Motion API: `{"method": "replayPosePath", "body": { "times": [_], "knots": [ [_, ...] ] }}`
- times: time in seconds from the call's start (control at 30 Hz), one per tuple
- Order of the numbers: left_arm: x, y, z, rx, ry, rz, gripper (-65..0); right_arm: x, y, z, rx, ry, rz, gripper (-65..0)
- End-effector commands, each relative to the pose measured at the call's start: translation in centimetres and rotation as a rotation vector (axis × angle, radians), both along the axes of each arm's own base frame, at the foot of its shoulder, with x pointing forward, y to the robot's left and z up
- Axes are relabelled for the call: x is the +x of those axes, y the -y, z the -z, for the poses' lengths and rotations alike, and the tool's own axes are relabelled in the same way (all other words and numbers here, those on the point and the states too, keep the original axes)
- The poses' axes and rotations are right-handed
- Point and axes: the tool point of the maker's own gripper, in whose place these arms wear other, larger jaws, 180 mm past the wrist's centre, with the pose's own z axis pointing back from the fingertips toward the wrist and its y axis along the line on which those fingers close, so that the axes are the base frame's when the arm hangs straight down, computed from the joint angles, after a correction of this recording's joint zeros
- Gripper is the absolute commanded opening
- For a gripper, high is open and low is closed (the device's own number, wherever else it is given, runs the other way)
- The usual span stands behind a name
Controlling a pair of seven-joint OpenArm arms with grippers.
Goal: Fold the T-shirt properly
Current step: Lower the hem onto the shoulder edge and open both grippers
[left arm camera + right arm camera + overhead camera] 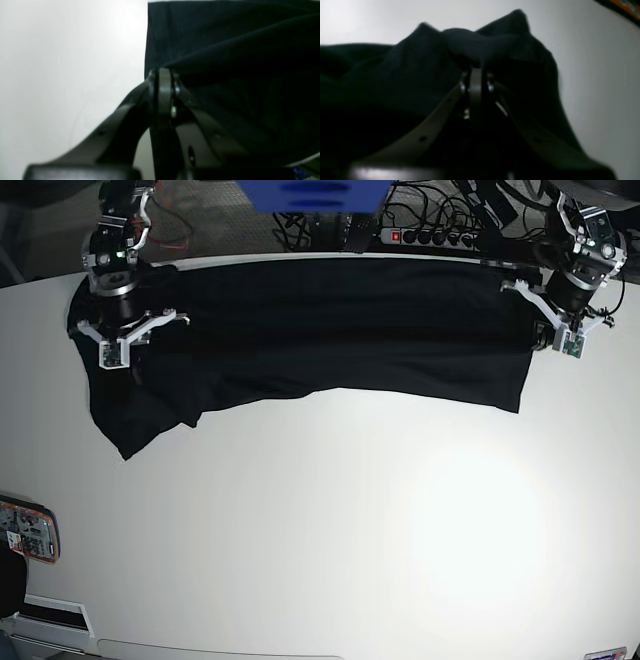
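The black T-shirt (330, 330) lies stretched in a long band across the back of the white table (350, 530), with one end hanging lower at the left (130, 425). In the left wrist view my left gripper (162, 73) is shut on a raised fold of the T-shirt (225, 50) at the cloth's edge. In the right wrist view my right gripper (476, 71) is shut on a bunched ridge of the T-shirt (482, 42). In the base view the left arm (572, 290) stands at the shirt's right end. The right arm (115, 290) stands at its left end.
A power strip (440, 235) with cables and a blue object (310, 195) sit behind the table's back edge. A small flat device (25, 530) lies at the table's left front edge. Bare white tabletop fills the front half.
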Motion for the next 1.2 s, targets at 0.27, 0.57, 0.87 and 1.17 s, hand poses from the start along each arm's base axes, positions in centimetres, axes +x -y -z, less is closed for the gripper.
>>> {"method": "replayPosePath", "body": {
  "times": [0.27,0.57,0.87,1.17],
  "knots": [
    [-1.6,1.0,2.4,-0.042,-0.071,0.019,-65.0,-0.8,0.8,0.0,-0.011,0.003,0.017,-65.0],
    [-2.3,0.7,2.5,-0.032,-0.089,0.018,-65.0,-2.5,0.9,2.3,-0.009,-0.118,0.028,-65.0],
    [-3.0,0.7,2.7,-0.03,-0.106,0.025,-38.7,-2.5,0.9,2.2,-0.012,-0.122,0.027,-31.8],
    [-1.1,1.1,-1.3,0.033,-0.007,0.084,-7.7,-1.6,0.8,0.4,-0.026,-0.072,0.019,-27.6]
  ]
}}
